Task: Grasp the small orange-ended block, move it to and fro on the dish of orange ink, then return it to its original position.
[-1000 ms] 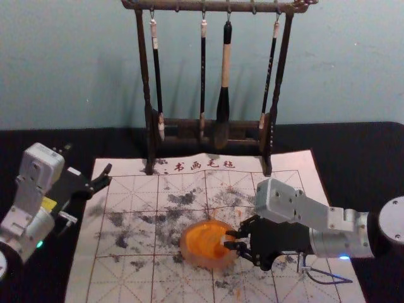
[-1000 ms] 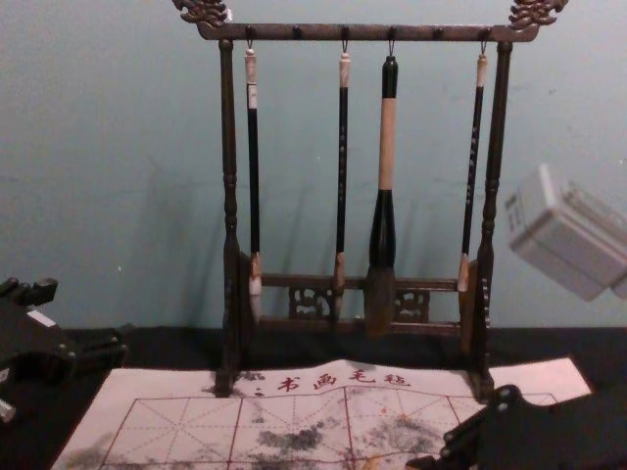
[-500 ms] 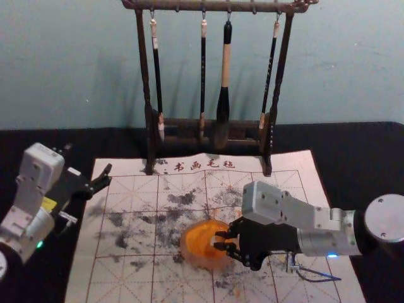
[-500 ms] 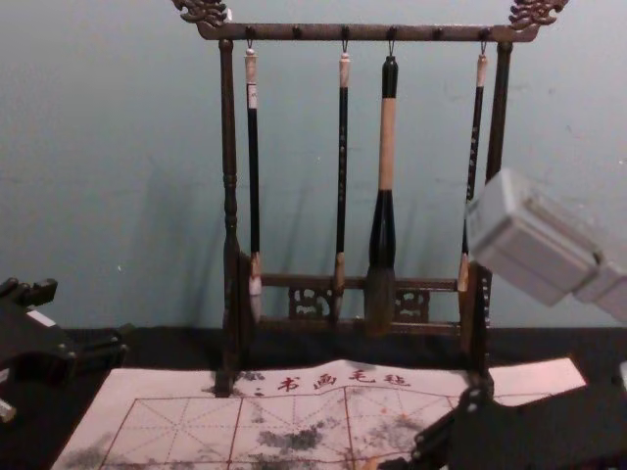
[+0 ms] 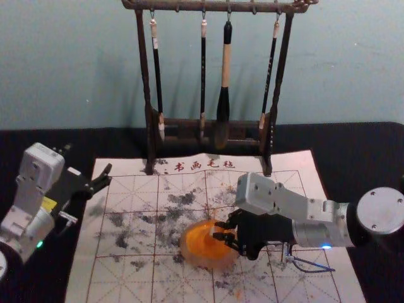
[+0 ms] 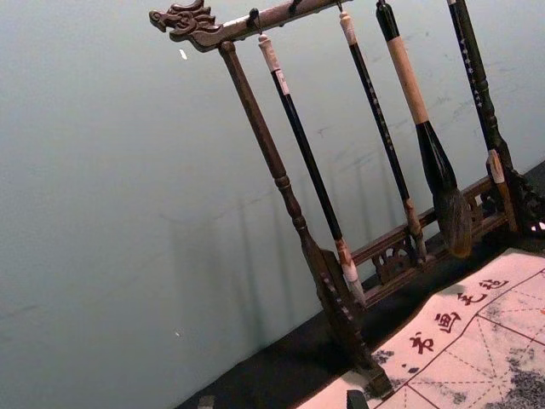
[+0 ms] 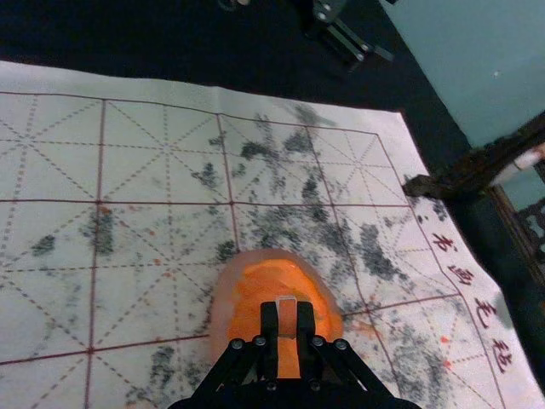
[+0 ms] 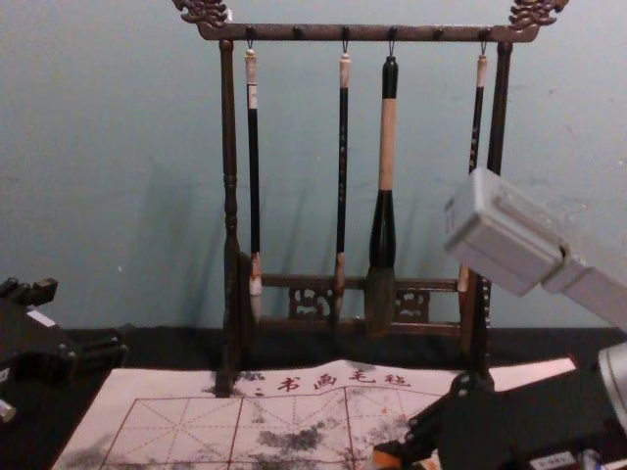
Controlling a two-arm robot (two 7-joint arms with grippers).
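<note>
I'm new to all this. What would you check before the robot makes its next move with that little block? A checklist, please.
1. Small orange-and-white block held between the black fingers of the right gripper: ok.
2. Block above the round, shallow dish, within its rim as seen from the right wrist: ok.
3. Orange ink in the dish to work with: ok.
4. Block's underside touching the ink: cannot tell; the fingers and block hide the contact.
5. Left gripper away from the dish, open beyond the left edge of the white gridded mat: ok.
6. Block's original place identified for its return: cannot tell.
</note>
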